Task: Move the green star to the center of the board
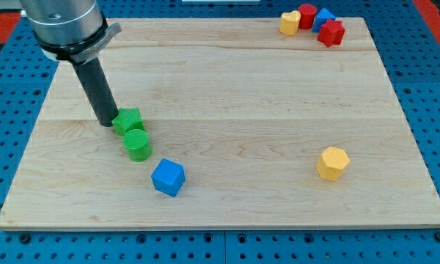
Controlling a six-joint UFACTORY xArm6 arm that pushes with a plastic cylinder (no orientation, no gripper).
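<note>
The green star (128,119) lies on the wooden board (227,81) at the view's left, a little above the middle height. My tip (107,122) sits right against the star's left side. A green cylinder (138,144) touches the star just below it.
A blue cube (167,177) lies below and to the right of the green cylinder. A yellow hexagon block (332,163) sits at the lower right. At the top right, a yellow heart (290,23), a red cylinder (306,15), a blue block (324,17) and a red star (331,32) cluster together.
</note>
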